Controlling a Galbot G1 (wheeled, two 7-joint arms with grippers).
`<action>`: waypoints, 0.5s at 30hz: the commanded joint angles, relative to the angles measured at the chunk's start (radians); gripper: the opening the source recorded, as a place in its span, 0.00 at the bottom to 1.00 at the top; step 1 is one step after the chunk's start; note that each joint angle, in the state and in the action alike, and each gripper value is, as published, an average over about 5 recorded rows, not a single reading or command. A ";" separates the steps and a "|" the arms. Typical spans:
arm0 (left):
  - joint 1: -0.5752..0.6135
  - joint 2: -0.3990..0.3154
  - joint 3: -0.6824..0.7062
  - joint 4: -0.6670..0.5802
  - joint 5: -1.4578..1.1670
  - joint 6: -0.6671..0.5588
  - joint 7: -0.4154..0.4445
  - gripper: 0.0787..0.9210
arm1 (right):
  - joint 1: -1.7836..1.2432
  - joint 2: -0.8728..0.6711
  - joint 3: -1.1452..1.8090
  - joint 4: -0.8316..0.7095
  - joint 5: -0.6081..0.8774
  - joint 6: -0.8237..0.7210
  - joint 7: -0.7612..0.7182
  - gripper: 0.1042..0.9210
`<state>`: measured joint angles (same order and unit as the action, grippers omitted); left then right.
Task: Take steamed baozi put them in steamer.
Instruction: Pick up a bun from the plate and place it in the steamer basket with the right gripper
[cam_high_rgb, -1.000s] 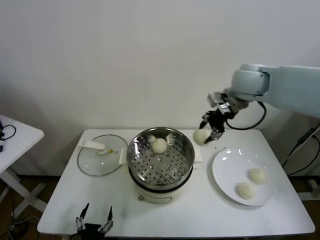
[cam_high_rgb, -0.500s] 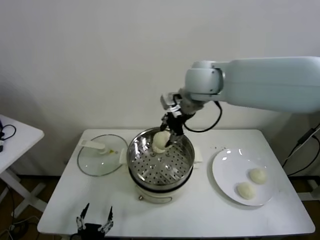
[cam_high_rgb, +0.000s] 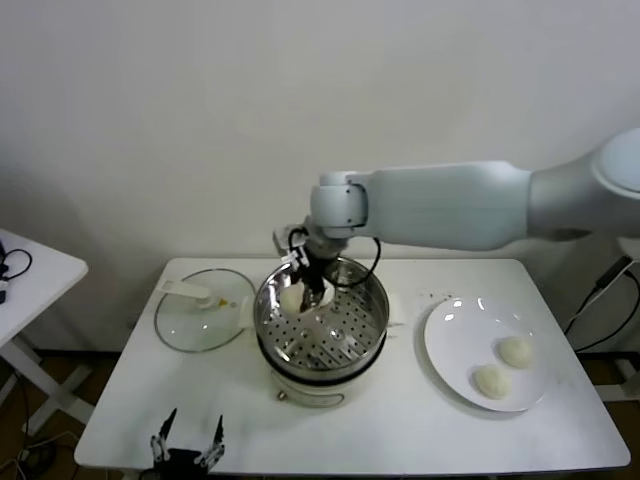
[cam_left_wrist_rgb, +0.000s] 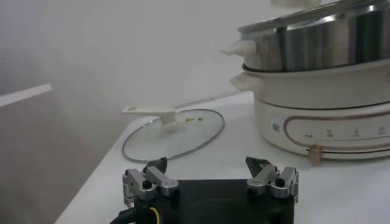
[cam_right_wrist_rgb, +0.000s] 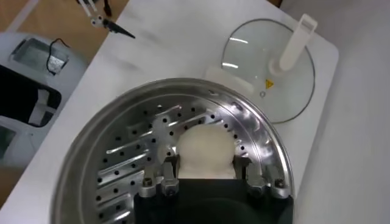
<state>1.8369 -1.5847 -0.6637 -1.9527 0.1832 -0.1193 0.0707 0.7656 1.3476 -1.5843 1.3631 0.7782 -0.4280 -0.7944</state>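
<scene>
Head view: right gripper (cam_high_rgb: 303, 293) sat inside the steamer (cam_high_rgb: 322, 318) at its far-left side, jaws partly closed around one baozi (cam_right_wrist_rgb: 203, 152). Two more baozi (cam_high_rgb: 503, 366) lay on the white plate (cam_high_rgb: 450, 345) at right. Left gripper (cam_left_wrist_rgb: 210, 176) hung open over the near tabletop (cam_high_rgb: 400, 420).

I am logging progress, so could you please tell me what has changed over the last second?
The right gripper carried a baozi from beside the plate leftward into the steamer, gripping it throughout. The two plated baozi, glass lid and left gripper stayed put.
</scene>
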 joint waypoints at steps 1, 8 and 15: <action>-0.001 -0.001 -0.001 0.003 0.000 0.000 0.001 0.88 | -0.110 0.083 0.013 -0.098 -0.035 -0.013 0.013 0.60; 0.001 -0.001 -0.001 0.004 0.003 0.000 0.003 0.88 | -0.120 0.088 0.011 -0.106 -0.043 -0.012 0.009 0.60; 0.002 -0.003 0.000 0.003 0.007 0.001 0.006 0.88 | -0.127 0.086 0.011 -0.110 -0.055 -0.010 -0.002 0.60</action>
<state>1.8377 -1.5863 -0.6644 -1.9492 0.1881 -0.1193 0.0758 0.6677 1.4135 -1.5759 1.2778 0.7373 -0.4368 -0.7915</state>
